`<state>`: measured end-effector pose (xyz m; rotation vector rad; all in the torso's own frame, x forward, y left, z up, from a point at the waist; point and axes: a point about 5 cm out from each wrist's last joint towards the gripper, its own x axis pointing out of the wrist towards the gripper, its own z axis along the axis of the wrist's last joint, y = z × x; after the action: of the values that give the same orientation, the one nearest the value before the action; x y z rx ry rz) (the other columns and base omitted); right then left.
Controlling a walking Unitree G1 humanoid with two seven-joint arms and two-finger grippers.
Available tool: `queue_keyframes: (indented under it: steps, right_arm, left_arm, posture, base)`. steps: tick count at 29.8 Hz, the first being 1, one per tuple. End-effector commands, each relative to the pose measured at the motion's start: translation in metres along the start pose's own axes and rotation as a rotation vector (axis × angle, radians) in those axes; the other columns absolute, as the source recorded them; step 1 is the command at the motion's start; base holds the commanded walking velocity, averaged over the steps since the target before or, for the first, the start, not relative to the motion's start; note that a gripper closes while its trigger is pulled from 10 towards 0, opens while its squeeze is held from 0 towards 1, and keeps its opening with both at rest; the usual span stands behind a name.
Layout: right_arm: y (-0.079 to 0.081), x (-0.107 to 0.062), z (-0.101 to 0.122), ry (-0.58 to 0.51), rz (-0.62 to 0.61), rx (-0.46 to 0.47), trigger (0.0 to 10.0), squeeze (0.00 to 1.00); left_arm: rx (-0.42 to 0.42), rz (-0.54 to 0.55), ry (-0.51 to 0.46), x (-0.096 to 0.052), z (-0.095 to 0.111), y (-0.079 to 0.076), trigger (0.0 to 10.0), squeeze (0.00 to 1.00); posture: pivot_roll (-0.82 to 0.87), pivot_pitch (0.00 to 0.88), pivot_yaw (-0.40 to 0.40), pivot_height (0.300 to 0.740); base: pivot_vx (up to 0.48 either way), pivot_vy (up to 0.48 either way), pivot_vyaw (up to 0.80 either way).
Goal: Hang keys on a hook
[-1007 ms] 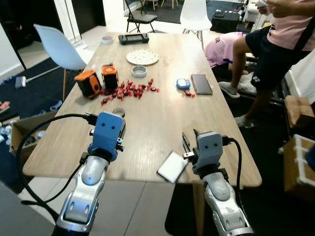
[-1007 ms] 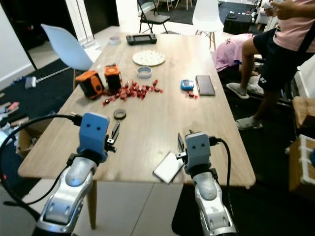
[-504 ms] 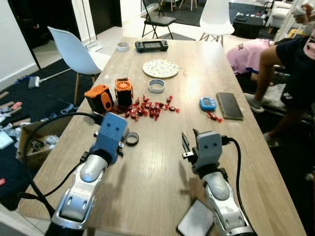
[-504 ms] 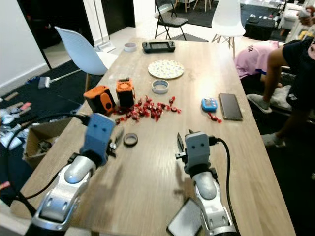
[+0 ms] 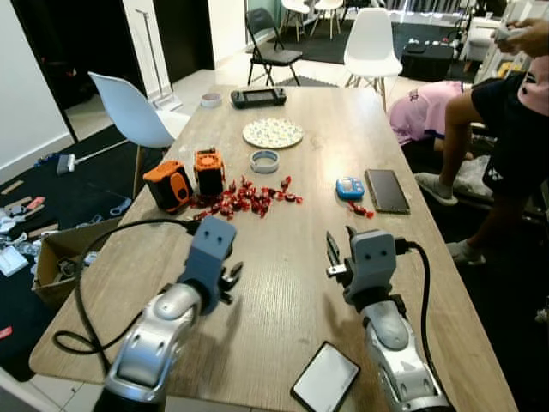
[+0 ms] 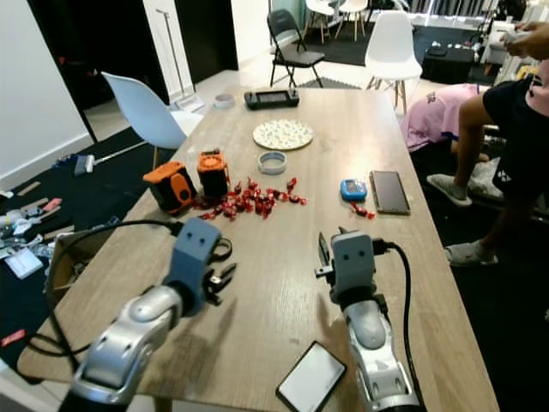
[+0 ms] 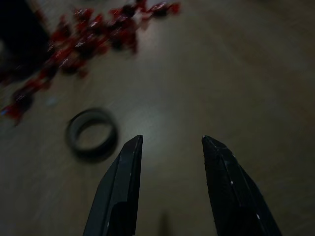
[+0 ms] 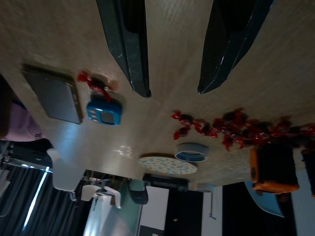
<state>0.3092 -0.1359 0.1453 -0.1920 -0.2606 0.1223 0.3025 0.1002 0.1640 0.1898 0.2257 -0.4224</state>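
Observation:
My left gripper (image 5: 230, 279) hovers low over the wooden table (image 5: 292, 232), fingers open and nothing between them. In the left wrist view a small black ring (image 7: 92, 133) lies on the wood just beside the left fingertips (image 7: 132, 147), with red candies (image 7: 88, 42) beyond it. My right gripper (image 5: 333, 251) is held above the table's middle, also open and empty. Its wrist view looks along the table to a blue timer (image 8: 104, 109) and a dark phone (image 8: 53, 93).
Red candies (image 5: 244, 196), two orange-black boxes (image 5: 168, 184), a tape ring (image 5: 264, 160), a plate (image 5: 273, 133) and a game controller (image 5: 258, 98) lie further up the table. A white-cased phone (image 5: 325, 377) sits near the front edge. A person (image 5: 515, 112) stands at the right; a white chair (image 5: 129, 103) at the left.
The camera has come closer and higher over the table. My left gripper has swung inward and lower, toward the black ring. The right gripper keeps its pose.

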Motion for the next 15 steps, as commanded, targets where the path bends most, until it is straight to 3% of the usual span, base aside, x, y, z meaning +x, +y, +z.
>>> queue_keyframes:
  steps: [1,5,15]
  right_arm:
    - [0.003,-0.001,-0.002,0.007,0.006,0.0,10.0,0.0]
    - [0.005,0.0,-0.002,0.009,0.01,0.001,10.0,0.0]
    - [0.003,-0.003,-0.003,0.014,0.005,-0.002,10.0,0.0]
  left_arm:
    - [0.001,-0.005,0.021,0.004,-0.004,-0.004,10.0,0.0]
    - [0.046,0.014,0.019,0.026,0.003,-0.009,10.0,0.0]
    - [0.081,0.052,0.042,0.05,0.01,-0.006,10.0,0.0]
  posture:
    - [0.08,0.155,0.038,0.74]
    - [0.08,0.163,0.04,0.74]
    - [0.06,0.179,0.045,0.74]
  base:
    - [0.0,0.0,0.0]
    - [0.0,0.0,0.0]
    - [0.0,0.0,0.0]
